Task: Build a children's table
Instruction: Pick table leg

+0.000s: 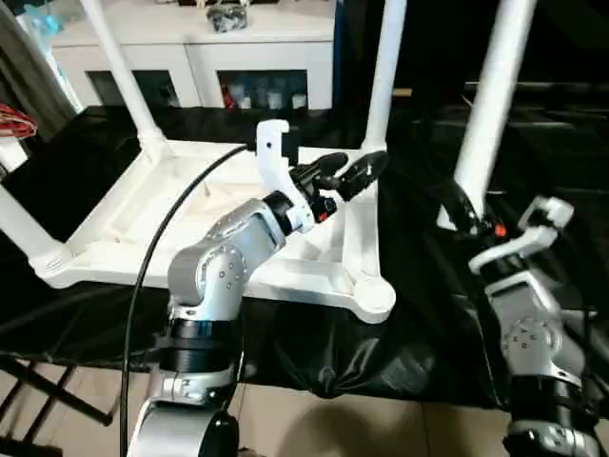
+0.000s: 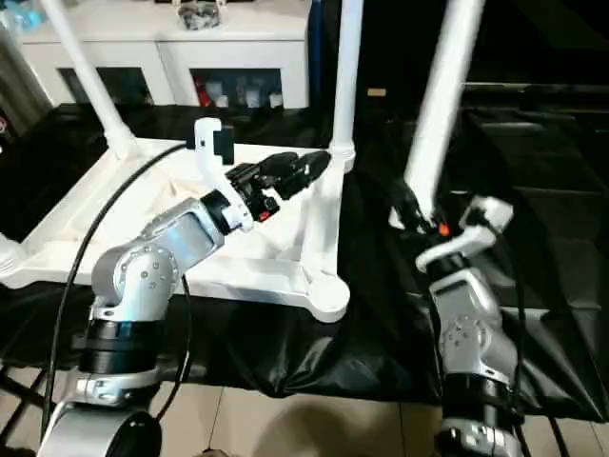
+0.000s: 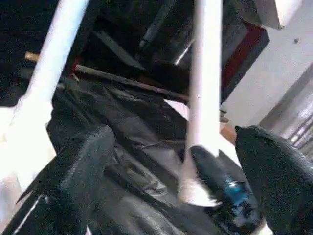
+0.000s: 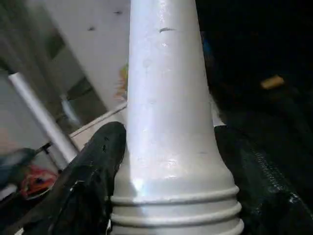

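The white plastic rectangular tabletop [image 1: 238,224] lies upside down, ribbed underside up, on the black-draped table [image 1: 314,357], with three long white tubular legs standing in its corner sockets: far left [image 1: 119,67], far right [image 1: 385,67] and near left [image 1: 19,224]. The round near-right socket [image 1: 373,295] is empty. The fourth white tubular leg [image 1: 495,95] stands upright to the right of the tabletop, gripped near its ribbed lower end by the right gripper [image 1: 466,214], whose black fingers [image 4: 98,166] press both its sides. It looks light, stiff and smooth, so probably slippery; that low hold near the collar seems best for steering it into the socket. The left gripper [image 1: 347,171] hovers wide open and empty over the tabletop's right rim.
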